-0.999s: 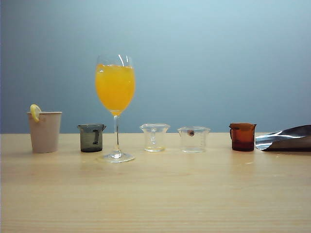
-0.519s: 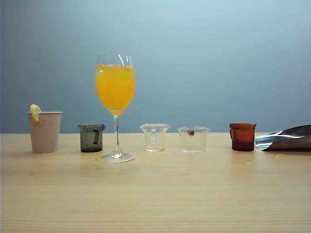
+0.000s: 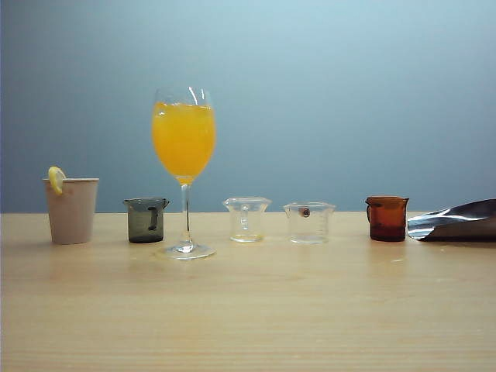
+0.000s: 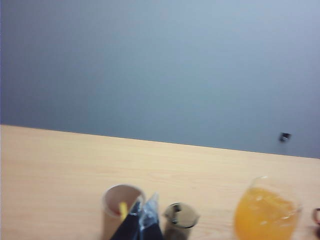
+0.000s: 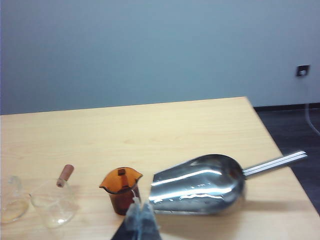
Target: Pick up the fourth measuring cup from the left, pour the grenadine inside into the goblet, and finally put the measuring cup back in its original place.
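I'm at the approach stage: nothing is lifted yet. The amber measuring cup point(image 3: 387, 218) stands on the worktop point(image 3: 248, 310), fourth in the row of small cups and just beside the steel scoop point(image 3: 457, 222) on the right. The grenadine inside it I can only guess at, since the amber wall hides the liquid. The goblet point(image 3: 184, 155) stands well apart on the left side, between the grey cup point(image 3: 146, 220) and a clear cup point(image 3: 246, 218), already holding orange juice point(image 3: 184, 139) nearly to the brim line.

Neither arm shows in the exterior view. In the right wrist view the right gripper point(image 5: 141, 219) sits with its fingertips together, above and short of the amber cup. The left gripper point(image 4: 141, 220) hangs above the paper cup point(image 4: 120, 210); its blurred tips are together.

Next, I judge, the right gripper must spread its fingers, come down onto the amber cup, and avoid nudging the scoop.
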